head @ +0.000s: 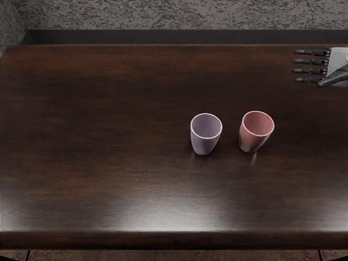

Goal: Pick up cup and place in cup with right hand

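Right hand (333,66), fingers straight and empty, at upper right; upright pink cup (253,139) stands below and left of it, nearer than the lilac cup (205,139)

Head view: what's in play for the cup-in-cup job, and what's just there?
Job:
- pink cup, upright
- lilac cup, upright, apart from the pink one
- right hand, fingers extended, holding nothing

Just there:
- dark wooden table, under both cups
- grey speckled surface beyond it
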### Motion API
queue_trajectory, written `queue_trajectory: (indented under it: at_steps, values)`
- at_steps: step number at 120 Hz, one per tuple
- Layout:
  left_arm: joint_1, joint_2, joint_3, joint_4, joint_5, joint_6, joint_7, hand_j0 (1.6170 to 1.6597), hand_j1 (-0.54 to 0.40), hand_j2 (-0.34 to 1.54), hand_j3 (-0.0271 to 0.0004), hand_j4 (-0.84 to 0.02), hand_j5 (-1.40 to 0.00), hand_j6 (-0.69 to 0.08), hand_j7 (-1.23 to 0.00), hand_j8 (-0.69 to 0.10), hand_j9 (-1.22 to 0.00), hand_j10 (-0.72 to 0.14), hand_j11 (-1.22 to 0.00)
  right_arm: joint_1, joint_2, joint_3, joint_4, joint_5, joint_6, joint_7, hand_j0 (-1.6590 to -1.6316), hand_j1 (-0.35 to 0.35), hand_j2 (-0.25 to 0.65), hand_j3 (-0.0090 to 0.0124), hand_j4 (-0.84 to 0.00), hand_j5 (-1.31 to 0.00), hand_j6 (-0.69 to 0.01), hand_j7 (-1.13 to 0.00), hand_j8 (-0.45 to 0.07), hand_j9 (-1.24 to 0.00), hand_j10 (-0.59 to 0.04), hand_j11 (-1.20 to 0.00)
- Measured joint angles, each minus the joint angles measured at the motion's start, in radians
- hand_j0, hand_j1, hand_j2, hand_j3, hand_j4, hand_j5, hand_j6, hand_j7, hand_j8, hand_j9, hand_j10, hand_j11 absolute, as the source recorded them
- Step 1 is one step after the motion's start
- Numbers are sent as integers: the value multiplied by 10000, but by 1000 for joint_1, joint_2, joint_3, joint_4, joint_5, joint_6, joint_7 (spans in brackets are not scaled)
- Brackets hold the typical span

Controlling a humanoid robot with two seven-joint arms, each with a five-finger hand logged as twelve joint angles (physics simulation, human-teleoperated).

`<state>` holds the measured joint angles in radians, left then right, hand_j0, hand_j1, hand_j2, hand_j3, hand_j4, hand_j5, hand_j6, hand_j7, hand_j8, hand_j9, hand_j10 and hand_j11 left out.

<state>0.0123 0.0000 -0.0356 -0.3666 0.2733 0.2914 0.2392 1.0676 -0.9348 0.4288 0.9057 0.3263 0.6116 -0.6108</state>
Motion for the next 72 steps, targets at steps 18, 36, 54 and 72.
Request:
queue_trajectory:
  at_steps: [18,36,54,72]
  values:
    - [0,0,0,0,0,0,0,16581,3484,2,-1,-4,-7,-4,-7,-4,-7,-4,-7,-2,-3,2,1,-1,0,0,-16581,-3488,-6,0,2,6,44,0,35,4,26,4]
    - [0,0,0,0,0,0,0,16581,3484,2,-1,-3,-7,-3,-7,-3,-7,-3,-7,63,81,2,1,-111,0,0,-16581,-3489,-4,0,0,6,46,0,36,5,27,4]
    - [0,0,0,0,0,0,0,16581,3484,2,-1,-4,-7,-4,-7,-4,-7,-4,-7,157,184,4,15,-285,0,0,-16581,-3490,-4,0,1,4,31,0,25,3,18,3]
    - [0,0,0,0,0,0,0,16581,3484,1,-1,-4,-7,-4,-6,-4,-6,-4,-6,207,217,5,260,-508,0,0,-16581,-3490,-4,0,-4,2,11,0,9,2,7,2]
